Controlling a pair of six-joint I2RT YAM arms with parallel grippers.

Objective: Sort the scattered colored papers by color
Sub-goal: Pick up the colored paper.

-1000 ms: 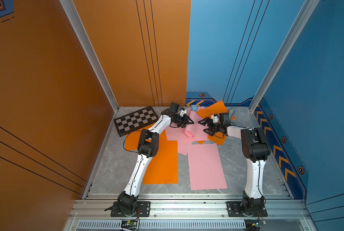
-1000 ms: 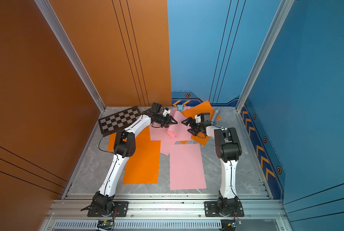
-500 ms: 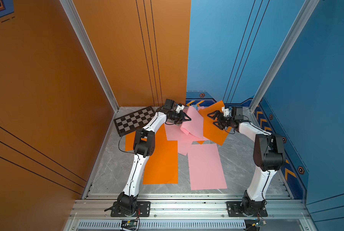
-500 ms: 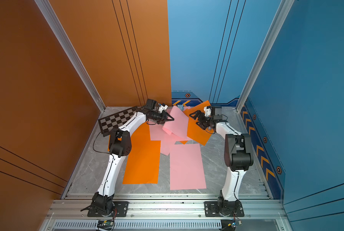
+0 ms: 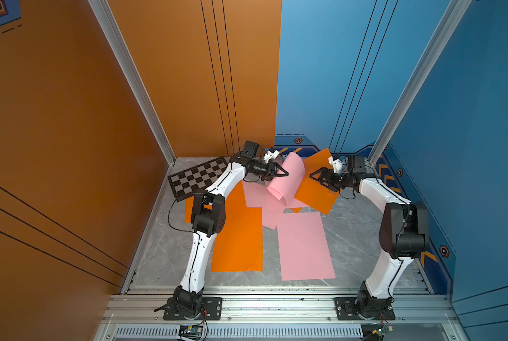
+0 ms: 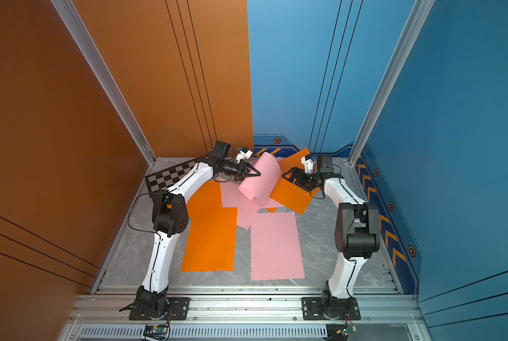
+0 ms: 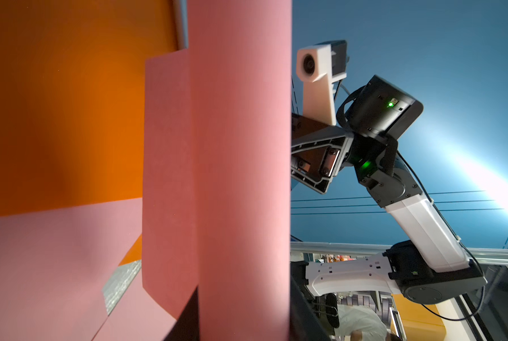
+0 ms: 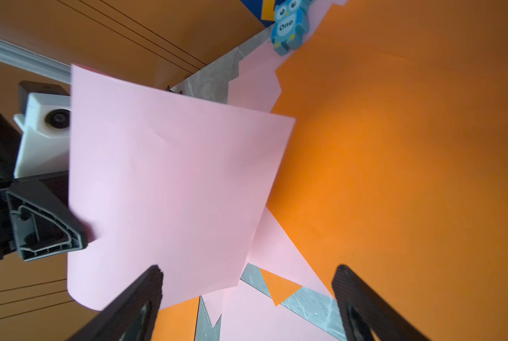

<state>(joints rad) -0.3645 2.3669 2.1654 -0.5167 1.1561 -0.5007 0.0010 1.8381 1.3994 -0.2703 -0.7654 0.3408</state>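
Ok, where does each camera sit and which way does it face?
Top views: high over the front rail, looking down at the whole cell; both arms show, base to left gripper and right gripper.
Left wrist: on the left arm, facing the lifted pink sheet and the right arm beyond it.
Right wrist: on the right arm, looking between its open fingers at the orange sheet and blue owl toy.
Shared: both wrist views show that pink sheet, opposite sides.

curled pink sheet (image 5: 294, 177): raised, bent into an arch above the far pile.
far orange sheet (image 5: 316, 192): skewed, partly over pink ones.
middle pink sheets (image 5: 254, 196): flat, overlapping.
near orange sheet (image 5: 238, 236): flat, left.
near pink sheet (image 5: 304, 245): flat, just beside it, right.
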